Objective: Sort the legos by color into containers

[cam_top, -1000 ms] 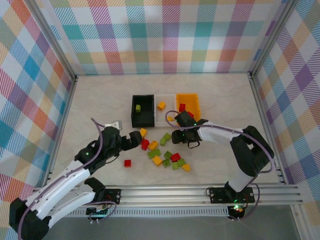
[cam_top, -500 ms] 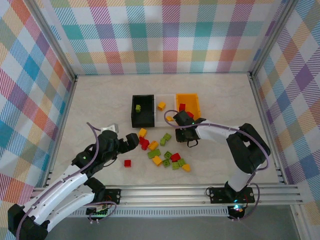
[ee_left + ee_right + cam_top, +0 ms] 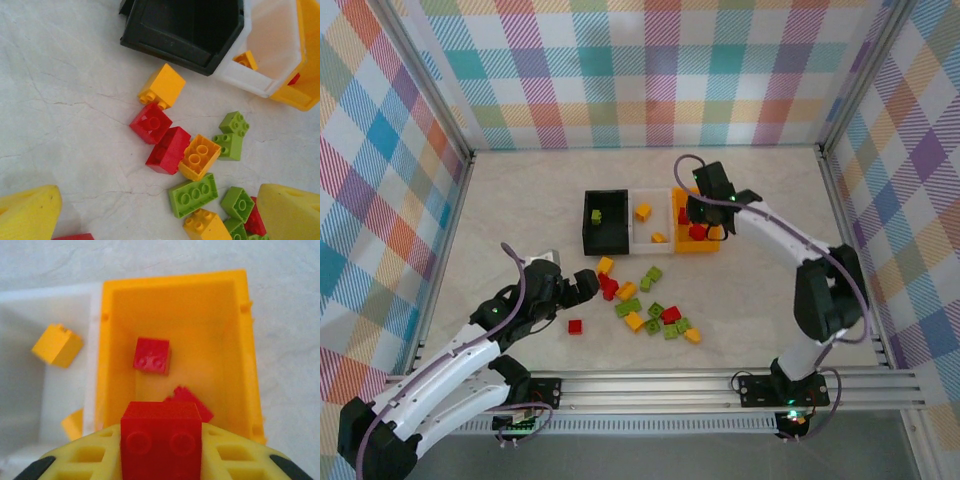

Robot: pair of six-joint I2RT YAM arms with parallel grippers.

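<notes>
Red lego (image 3: 192, 402) in orange bin (image 3: 240, 340) half hidden behind clamped brick (image 3: 160, 440); white bin (image 3: 25, 390) cut off left.

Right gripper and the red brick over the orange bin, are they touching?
Touching. The right wrist view shows the red brick pinched in the right gripper, yellow fingers against both sides.

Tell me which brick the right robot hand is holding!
Find the row of three bins and go to the orange-yellow bin at its right end. The right gripper hangs over it, pinching a red brick with two studs showing. The two other red bricks lie loose on the bin's floor.
</notes>
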